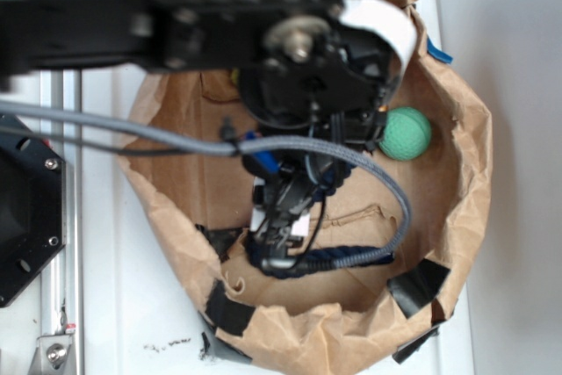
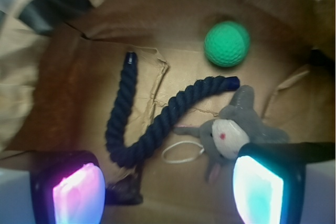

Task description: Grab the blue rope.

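Note:
The blue rope (image 2: 152,127) is a thick dark navy twisted rope bent in a V on the floor of a brown paper bag. One end points up left, the other lies by a grey plush toy (image 2: 231,129). My gripper (image 2: 168,192) is open and empty, its two lit pads wide apart, just below the rope's bend. In the exterior view the gripper (image 1: 279,239) hangs inside the bag over the rope (image 1: 329,259), which shows partly under it.
A green ball (image 2: 227,43) lies at the right side of the bag in the exterior view (image 1: 405,133). A thin white loop of cord (image 2: 181,153) lies beside the plush. The bag's crumpled walls (image 1: 474,173) ring the space. A grey cable (image 1: 378,177) arcs over the bag.

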### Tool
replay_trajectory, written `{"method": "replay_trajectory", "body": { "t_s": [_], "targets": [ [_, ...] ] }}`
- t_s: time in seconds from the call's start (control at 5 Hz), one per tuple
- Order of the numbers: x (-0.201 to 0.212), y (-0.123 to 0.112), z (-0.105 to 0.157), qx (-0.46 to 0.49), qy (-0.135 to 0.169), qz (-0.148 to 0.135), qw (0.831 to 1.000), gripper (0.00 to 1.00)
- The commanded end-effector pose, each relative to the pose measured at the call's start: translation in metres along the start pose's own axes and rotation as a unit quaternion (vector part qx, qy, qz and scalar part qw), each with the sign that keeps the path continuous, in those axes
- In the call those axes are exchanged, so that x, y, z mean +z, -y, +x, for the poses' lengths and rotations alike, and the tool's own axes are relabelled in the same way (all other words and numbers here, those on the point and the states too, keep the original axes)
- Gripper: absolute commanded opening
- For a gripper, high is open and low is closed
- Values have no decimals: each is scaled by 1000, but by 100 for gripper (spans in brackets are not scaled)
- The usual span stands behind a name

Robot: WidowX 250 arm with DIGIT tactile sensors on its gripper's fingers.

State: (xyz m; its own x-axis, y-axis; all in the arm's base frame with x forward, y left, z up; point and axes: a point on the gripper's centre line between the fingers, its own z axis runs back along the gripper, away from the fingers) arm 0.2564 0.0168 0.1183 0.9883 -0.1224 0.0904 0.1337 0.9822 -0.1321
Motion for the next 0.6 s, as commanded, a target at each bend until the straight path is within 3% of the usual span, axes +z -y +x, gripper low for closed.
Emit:
{"method": "replay_trajectory", "body": {
  "t_s": [0.0, 0.4],
  "targets": [
    [-38, 2, 18, 27, 64, 41, 997, 100],
    [-51, 51, 38, 19, 96, 23, 995, 100]
  ]
}}
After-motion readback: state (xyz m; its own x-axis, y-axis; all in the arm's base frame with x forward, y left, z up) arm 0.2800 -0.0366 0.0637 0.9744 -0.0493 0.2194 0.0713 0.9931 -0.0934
